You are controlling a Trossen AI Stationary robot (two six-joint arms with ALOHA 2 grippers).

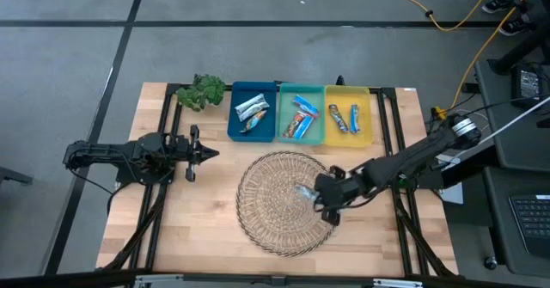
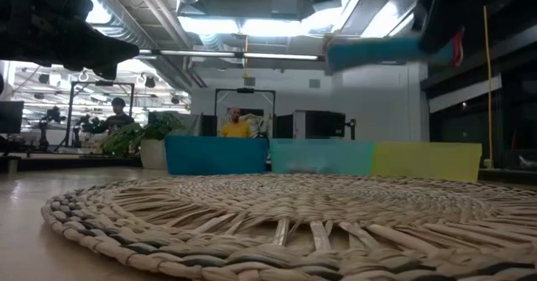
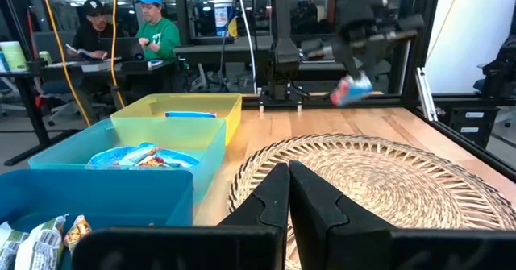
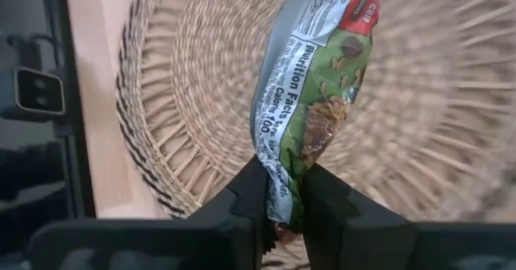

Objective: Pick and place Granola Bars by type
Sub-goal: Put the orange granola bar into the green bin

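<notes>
Here, the right gripper (image 1: 316, 196) hangs over the round woven mat (image 1: 271, 228), its jaws pinched on one end of a crinkled foil granola bar (image 4: 310, 101) (silver-white wrapper with a nutrition panel, green-and-brown print and a red patch), which is lifted clear of the straw weave. The mat, a flat coil of pale straw with a darker braided rim, lies on the light wooden slat surface (image 1: 180, 228) in front of three rectangular plastic bins standing side by side along the far edge. The blue bin (image 1: 234, 126) holds silver-white bars, the teal bin (image 1: 286, 97) blue-and-orange ones, and the yellow bin (image 1: 366, 125) two slim bars, one brown and one blue. A leafy green plant (image 1: 203, 91) sits just beside the blue bin. The left gripper (image 1: 209, 154) rests at the left side of the surface, well apart from the mat, its dark jaws closed on nothing.
</notes>
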